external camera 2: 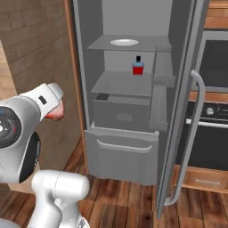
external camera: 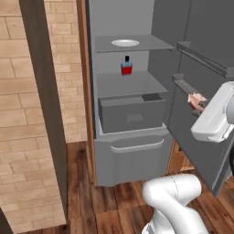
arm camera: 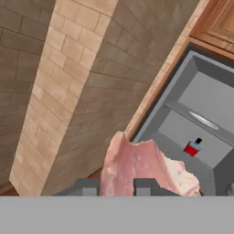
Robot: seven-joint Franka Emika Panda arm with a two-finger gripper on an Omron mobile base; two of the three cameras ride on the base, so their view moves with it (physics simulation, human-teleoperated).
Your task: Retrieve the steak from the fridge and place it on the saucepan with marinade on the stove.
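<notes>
Pink steak (arm camera: 141, 167) pinched between jaws — outside fridge (external camera 2: 133, 111).

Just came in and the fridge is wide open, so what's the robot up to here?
The white arm's gripper is shut on the steak, holding it out in front of the open fridge, clear of the shelves. Inside, a white plate sits on the top shelf and a red bottle on the shelf below. The steak has yet to go to the saucepan.
</notes>
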